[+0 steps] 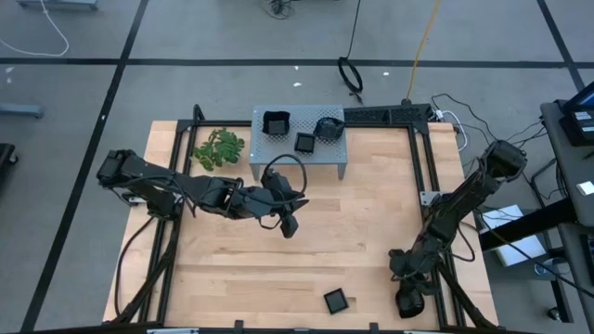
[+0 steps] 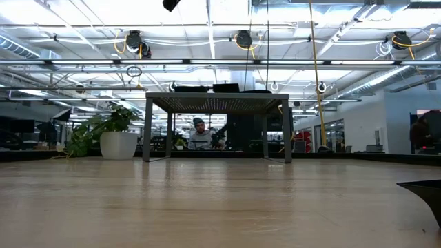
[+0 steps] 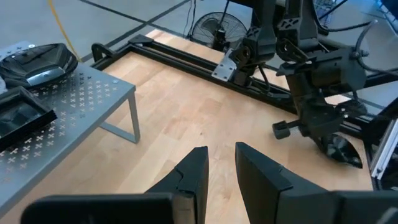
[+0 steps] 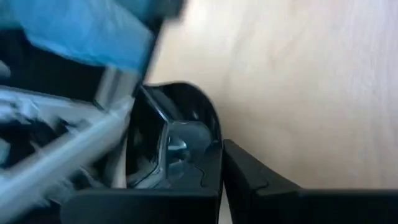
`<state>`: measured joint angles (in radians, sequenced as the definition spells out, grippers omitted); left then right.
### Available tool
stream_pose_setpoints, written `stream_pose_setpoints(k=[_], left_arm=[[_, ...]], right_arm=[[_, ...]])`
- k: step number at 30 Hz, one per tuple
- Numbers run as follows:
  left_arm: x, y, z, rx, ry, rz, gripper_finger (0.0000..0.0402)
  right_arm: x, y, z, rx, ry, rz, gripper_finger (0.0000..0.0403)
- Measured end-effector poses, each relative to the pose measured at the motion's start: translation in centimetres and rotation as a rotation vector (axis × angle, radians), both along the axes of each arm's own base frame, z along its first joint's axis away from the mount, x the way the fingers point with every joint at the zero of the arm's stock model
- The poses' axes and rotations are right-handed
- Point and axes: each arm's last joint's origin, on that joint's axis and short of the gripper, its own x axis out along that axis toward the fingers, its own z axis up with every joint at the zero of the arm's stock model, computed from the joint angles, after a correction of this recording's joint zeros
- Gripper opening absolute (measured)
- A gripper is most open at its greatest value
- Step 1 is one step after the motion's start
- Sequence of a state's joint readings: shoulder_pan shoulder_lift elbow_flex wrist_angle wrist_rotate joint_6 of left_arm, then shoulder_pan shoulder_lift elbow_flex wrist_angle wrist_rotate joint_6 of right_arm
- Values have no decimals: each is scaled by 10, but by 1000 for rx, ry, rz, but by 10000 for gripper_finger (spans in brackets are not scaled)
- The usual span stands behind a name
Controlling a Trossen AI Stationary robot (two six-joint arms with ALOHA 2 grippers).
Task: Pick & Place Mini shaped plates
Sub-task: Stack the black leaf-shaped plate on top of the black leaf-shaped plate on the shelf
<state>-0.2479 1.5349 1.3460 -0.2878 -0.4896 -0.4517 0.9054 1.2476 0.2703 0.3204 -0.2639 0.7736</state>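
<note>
My right jaws (image 4: 221,168), clenched on a glossy black mini plate (image 4: 180,118) at the desk (image 1: 278,260) edge, should lift straight; left jaws (image 3: 221,168) hang half-parted, empty.

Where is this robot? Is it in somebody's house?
Probably not a house. It looks like a big open lab or workshop: bare ceiling pipes and strip lights run overhead, a person sits at a desk far behind the table, and cables trail across a taped concrete floor.

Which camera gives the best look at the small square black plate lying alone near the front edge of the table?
The high view: the square plate lies flat and unobstructed on the bare wood, left of the right gripper. The low and both wrist views do not show it.
</note>
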Motion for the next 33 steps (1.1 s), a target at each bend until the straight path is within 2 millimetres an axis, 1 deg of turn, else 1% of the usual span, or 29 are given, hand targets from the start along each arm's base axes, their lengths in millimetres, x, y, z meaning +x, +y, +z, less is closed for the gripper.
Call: stream_pose_setpoints(k=[3,7,10,14,19,24,28,33], left_arm=[[0,0,0,3,1,-1,86],[0,0,0,31,9,-13,86],[0,2,0,80,22,-17,86],[2,11,0,125,37,-8,86],[-3,29,10,176,32,16,86],[-17,49,27,228,16,47,86],[-30,64,42,299,5,65,86],[-47,80,58,380,-5,92,86]], right_arm=[[2,2,10,84,3,-76,1],[5,-1,26,143,-102,-205,1],[10,-8,35,144,-191,-328,0],[17,-23,42,120,-245,-474,0],[30,-48,47,85,-274,-609,0],[45,-78,57,26,-406,-735,0],[57,-106,73,-60,-531,-846,0],[71,-143,105,-205,-686,-978,0]])
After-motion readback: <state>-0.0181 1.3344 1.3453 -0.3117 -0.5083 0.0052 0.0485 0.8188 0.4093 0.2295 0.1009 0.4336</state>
